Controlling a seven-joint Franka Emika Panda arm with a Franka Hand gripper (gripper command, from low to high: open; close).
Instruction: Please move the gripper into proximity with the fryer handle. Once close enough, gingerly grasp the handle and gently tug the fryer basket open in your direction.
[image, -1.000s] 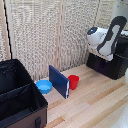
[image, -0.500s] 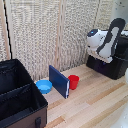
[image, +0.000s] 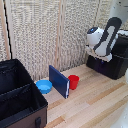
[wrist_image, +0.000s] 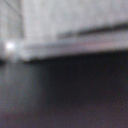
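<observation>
Claw (image: 101, 56) is right at the fryer's front, level with its drawer handle; fingers hidden, so open or closed, can't tell.

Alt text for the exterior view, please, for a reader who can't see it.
A white robot arm reaches in front of a black fryer at the exterior view's right. On the wooden floor: a red cup, blue panel, blue bowl and open black case.

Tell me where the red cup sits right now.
In the exterior view, the red cup stands on the wooden floor near centre, beside the upright blue board.
</observation>
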